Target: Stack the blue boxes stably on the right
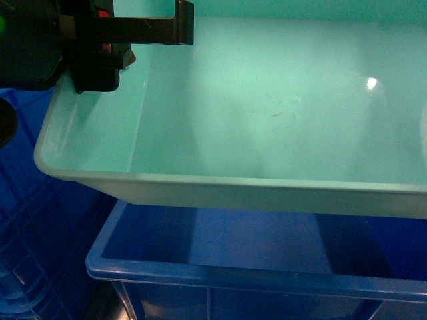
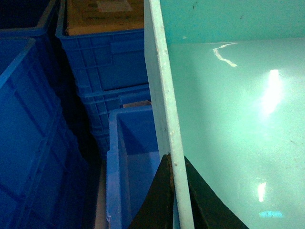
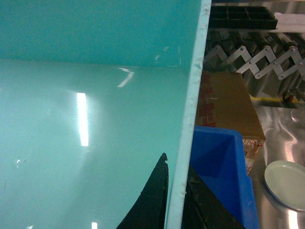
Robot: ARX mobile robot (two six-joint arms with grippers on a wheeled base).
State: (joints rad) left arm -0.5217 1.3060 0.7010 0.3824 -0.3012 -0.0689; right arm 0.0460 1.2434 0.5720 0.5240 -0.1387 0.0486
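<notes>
1. While the left gripper (image 2: 174,191) pinches the turquoise tub (image 1: 267,113) by its left rim, one finger sits on each side of the wall.
2. Right gripper (image 3: 175,200) clamps the right rim likewise.
3. Tub hangs just above a dark-blue crate (image 1: 220,267).
4. More stacked crates (image 2: 105,62) stand far left; a cardboard box (image 3: 226,105) and white plate (image 3: 286,183) lie right.
</notes>
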